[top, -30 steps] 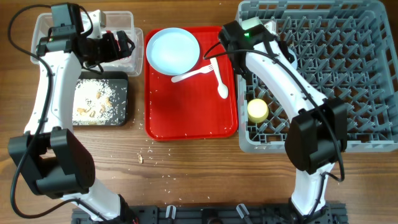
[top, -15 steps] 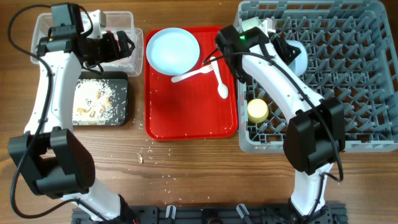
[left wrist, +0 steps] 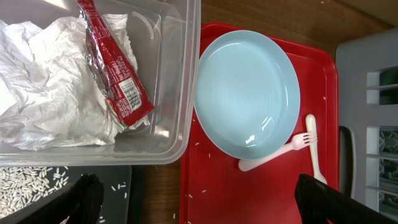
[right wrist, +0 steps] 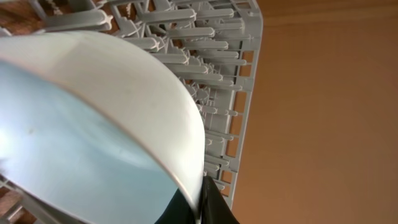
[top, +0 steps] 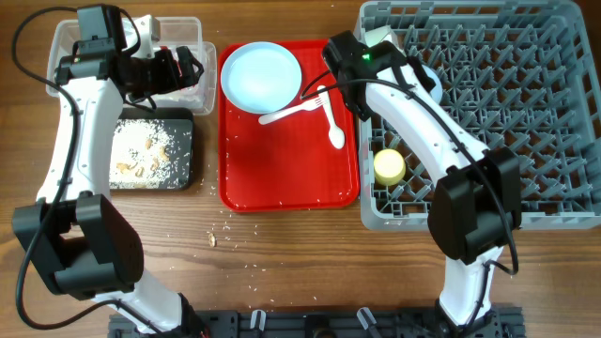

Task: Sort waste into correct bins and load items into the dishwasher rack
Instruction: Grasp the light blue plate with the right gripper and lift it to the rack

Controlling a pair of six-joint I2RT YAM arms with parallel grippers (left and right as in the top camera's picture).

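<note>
My right gripper (right wrist: 202, 208) is shut on the rim of a light blue bowl (right wrist: 93, 124) and holds it over the grey dishwasher rack (right wrist: 211, 56). From overhead the bowl (top: 430, 83) is mostly hidden under the arm, at the rack's (top: 526, 122) left side. A yellow cup (top: 389, 166) stands in the rack. My left gripper (left wrist: 202, 205) is open and empty above the clear tub (left wrist: 177, 93), which holds the napkin (left wrist: 50, 93) and the wrapper (left wrist: 112, 68). The blue plate (left wrist: 249, 87), fork (left wrist: 280, 152) and spoon (left wrist: 314, 149) lie on the red tray.
The black tray (top: 183, 127) below the tub holds rice and brown bits. The red tray (top: 291, 178) lies between the bins and the rack. Loose crumbs (top: 225, 235) lie on the wooden table in front of it.
My right wrist has shifted a little to the left with the bowl, which showed more half a second ago and is now mostly under the arm. The left arm has not moved.
</note>
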